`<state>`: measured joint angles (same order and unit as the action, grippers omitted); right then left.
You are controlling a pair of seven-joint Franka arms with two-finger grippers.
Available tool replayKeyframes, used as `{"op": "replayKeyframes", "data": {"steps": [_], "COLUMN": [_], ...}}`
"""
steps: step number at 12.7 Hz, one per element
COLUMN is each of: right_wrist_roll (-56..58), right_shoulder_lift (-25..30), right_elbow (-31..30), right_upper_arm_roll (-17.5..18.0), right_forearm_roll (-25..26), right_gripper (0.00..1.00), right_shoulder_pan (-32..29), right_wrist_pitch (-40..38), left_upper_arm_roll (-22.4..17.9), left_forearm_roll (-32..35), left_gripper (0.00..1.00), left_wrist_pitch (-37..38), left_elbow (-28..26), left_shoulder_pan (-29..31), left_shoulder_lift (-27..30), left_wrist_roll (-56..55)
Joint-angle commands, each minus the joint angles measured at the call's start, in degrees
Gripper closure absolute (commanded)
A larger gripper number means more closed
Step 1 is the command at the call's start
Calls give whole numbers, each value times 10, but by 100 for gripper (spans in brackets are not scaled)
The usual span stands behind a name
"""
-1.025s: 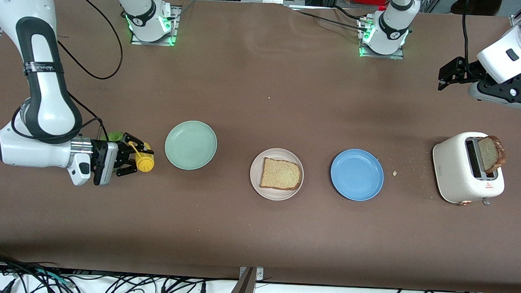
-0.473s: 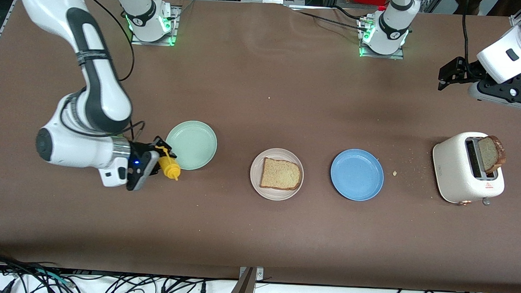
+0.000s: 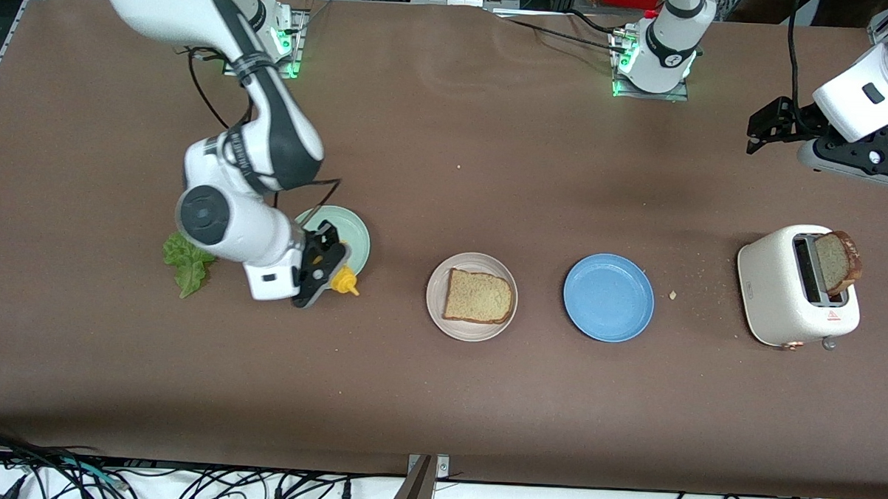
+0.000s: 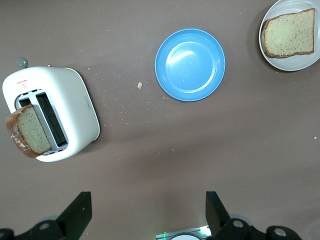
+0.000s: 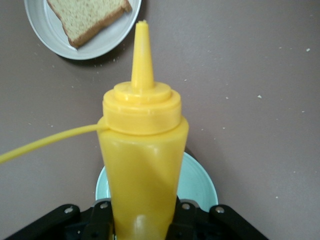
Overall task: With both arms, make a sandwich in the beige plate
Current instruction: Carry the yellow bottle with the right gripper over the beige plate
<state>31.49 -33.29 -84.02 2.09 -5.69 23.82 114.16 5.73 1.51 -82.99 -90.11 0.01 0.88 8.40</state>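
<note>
The beige plate sits mid-table with one brown bread slice flat on it. A second bread slice sticks up from the toaster. The green lettuce leaf lies on the table toward the right arm's end. My right gripper is shut on a yellow squeeze bottle, over the mint-green plate's edge. In the right wrist view the bottle fills my gripper, with its nozzle toward the beige plate. My left gripper waits open and empty, above the table by the toaster; its wrist view shows the same.
The mint-green plate lies between the lettuce and the beige plate. A blue plate lies between the beige plate and the toaster. Crumbs are scattered near the toaster. The left wrist view shows the toaster, blue plate and beige plate.
My right arm has swung with the yellow bottle from beside the lettuce toward the beige plate, now over the mint-green plate's edge. The lettuce has come into full view. The left arm has not moved.
</note>
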Motion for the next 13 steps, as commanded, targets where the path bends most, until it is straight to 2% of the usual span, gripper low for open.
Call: {"op": "replayKeyframes", "data": {"steps": [1,5,8,10,13], "right_wrist_roll": [-55,-112,-134,-134,-134], "right_shoulder_lift": [-13,-39,-72,-104,-127], "right_elbow": [19,28,52,85,103], "right_upper_arm_roll": [-5,-5,-6,-6,-6], "right_forearm_roll": [81,234,324,365,387], "right_gripper": [68,68,68,68,68], "right_shoulder_pan": [47,126,183,209,223], "right_wrist_pitch": [-5,-13,-49,-80,-88], "left_upper_arm_roll": [2,2,2,2,2], "left_forearm_roll": [5,5,5,4,4], "left_gripper": [0,0,0,0,0], "left_wrist_pitch": [6,6,6,6,6], "left_elbow": [-2,-2,-2,-2,-2], "left_shoulder_pan": [3,4,4,4,4], "left_shoulder_lift": [8,8,8,8,8], "left_wrist_roll": [14,14,14,14,14]}}
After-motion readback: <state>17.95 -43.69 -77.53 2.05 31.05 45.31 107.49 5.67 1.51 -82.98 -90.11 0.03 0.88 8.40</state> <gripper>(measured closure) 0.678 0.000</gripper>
